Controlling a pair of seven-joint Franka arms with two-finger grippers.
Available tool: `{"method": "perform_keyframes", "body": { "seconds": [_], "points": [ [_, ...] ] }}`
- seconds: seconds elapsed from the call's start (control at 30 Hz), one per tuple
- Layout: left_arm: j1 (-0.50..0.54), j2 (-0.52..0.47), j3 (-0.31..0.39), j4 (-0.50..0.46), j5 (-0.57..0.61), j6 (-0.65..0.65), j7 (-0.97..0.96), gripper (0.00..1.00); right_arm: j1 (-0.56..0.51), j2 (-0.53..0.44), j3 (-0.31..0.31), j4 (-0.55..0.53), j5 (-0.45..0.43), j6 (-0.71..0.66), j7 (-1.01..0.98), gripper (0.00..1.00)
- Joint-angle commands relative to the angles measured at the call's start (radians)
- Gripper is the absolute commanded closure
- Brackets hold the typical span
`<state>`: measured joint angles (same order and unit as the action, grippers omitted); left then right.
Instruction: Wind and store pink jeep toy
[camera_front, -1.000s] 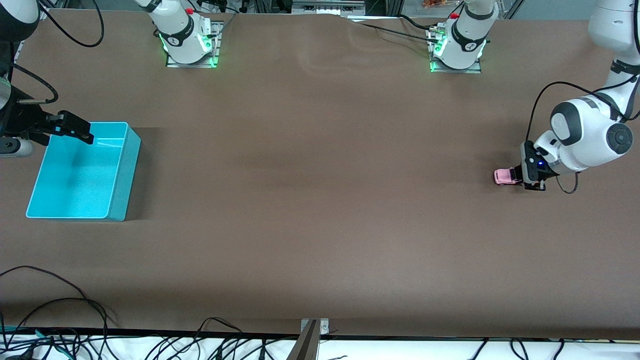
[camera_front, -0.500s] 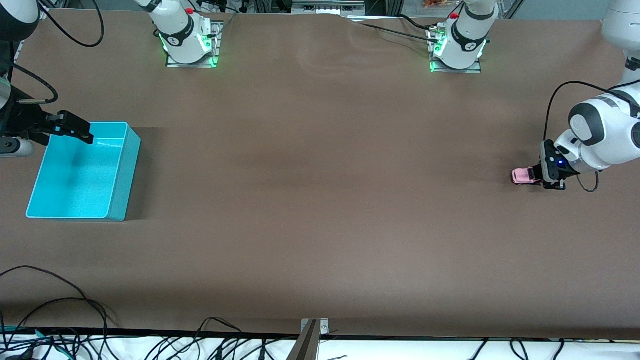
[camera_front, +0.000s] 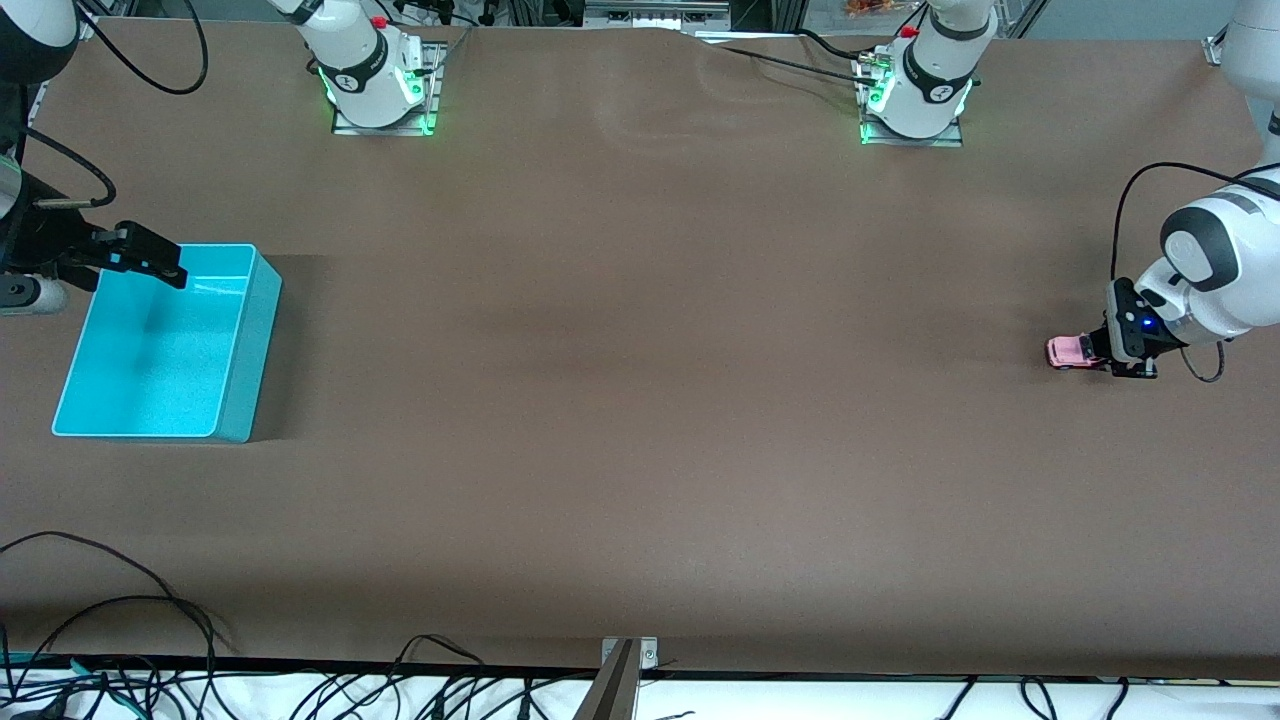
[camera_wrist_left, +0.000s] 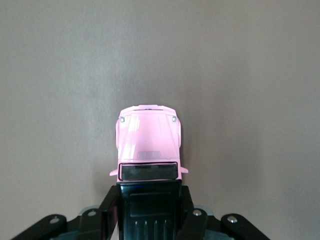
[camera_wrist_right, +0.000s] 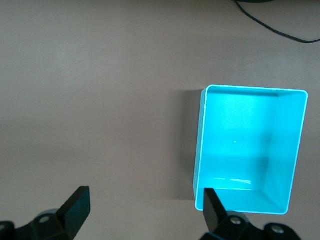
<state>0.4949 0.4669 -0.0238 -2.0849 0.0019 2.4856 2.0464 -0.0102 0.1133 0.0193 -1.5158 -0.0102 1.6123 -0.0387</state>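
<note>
The pink jeep toy (camera_front: 1070, 351) sits low on the brown table near the left arm's end, its pink hood (camera_wrist_left: 148, 142) pointing away from the wrist camera. My left gripper (camera_front: 1098, 352) is shut on its black-roofed rear half, and its fingers (camera_wrist_left: 111, 212) press both sides of the toy. The turquoise bin (camera_front: 250, 350) stands with nothing in it at the right arm's end. My right gripper (camera_front: 150, 262) hovers open over the bin's rim that lies farther from the front camera, nothing between its fingertips (camera_wrist_right: 77, 205); the bin wall (camera_wrist_right: 199, 145) shows below it.
The two arm bases (camera_front: 380, 85) (camera_front: 915, 95) stand along the table edge farthest from the front camera. Black cables (camera_front: 120, 620) trail over the nearest edge, by a metal bracket (camera_front: 628, 655). Bare brown table lies between the jeep and the bin.
My left gripper has dragged the pink jeep toy along the table toward the left arm's end, still shut on it. The right arm has not moved.
</note>
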Motion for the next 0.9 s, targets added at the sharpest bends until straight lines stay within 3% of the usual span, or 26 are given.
{"method": "perform_keyframes", "body": {
  "seconds": [0.0,0.07,0.1,0.23,0.63,0.87],
  "points": [
    [0.013,0.111,0.019,0.019,-0.002,0.022,0.054,0.87,0.001,0.006,-0.001,0.017,-0.011,0.000,0.008,0.00],
    [0.014,0.110,0.018,0.020,-0.002,0.024,0.052,0.80,0.001,0.006,0.001,0.017,-0.011,0.000,0.008,0.00],
    [0.014,0.108,0.018,0.025,-0.002,0.022,0.052,0.71,0.001,0.006,-0.001,0.017,-0.011,0.000,0.008,0.00],
    [0.013,0.096,0.013,0.035,-0.002,0.022,0.054,0.00,0.001,0.006,0.001,0.017,-0.011,0.000,0.008,0.00],
    [0.011,0.030,-0.004,0.158,-0.013,-0.246,0.040,0.00,0.001,0.006,-0.001,0.017,-0.011,0.000,0.008,0.00],
    [0.011,0.015,-0.005,0.193,-0.013,-0.280,0.035,0.00,0.001,0.006,0.001,0.017,-0.011,0.000,0.008,0.00]
  ]
}}
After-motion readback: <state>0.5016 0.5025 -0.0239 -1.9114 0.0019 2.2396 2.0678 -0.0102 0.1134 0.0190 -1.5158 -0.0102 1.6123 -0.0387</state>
